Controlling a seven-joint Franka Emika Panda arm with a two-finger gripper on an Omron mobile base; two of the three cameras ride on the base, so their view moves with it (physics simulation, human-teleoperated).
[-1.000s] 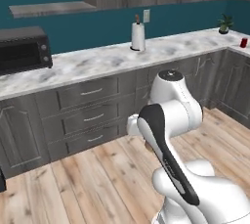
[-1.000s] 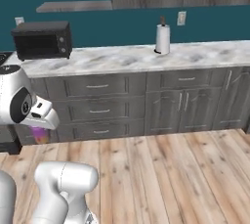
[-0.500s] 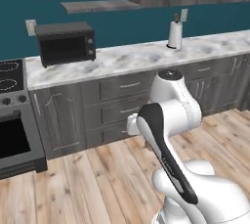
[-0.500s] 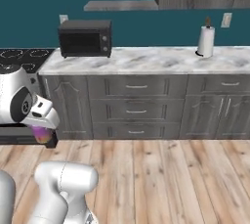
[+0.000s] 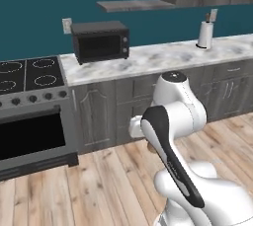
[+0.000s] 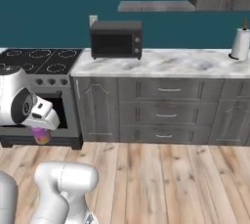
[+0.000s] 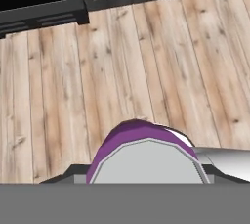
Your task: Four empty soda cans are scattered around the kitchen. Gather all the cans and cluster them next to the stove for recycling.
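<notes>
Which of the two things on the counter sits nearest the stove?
The black microwave. It sits at the counter's end right beside the stove, while the white paper towel roll stands far off at the other end.

The marble counter (image 6: 161, 64) carries a black microwave (image 6: 116, 38) at its end by the stove (image 6: 41, 60), and a white paper-towel roll (image 6: 240, 44) far along the other way — both well beyond the fingers and above them. The stove's black cooktop (image 5: 30, 72) lies bare of pots. Below the fingers runs the wooden plank floor (image 7: 146, 66) — it meets the dark cabinet fronts (image 6: 161, 115) and the oven base.
</notes>
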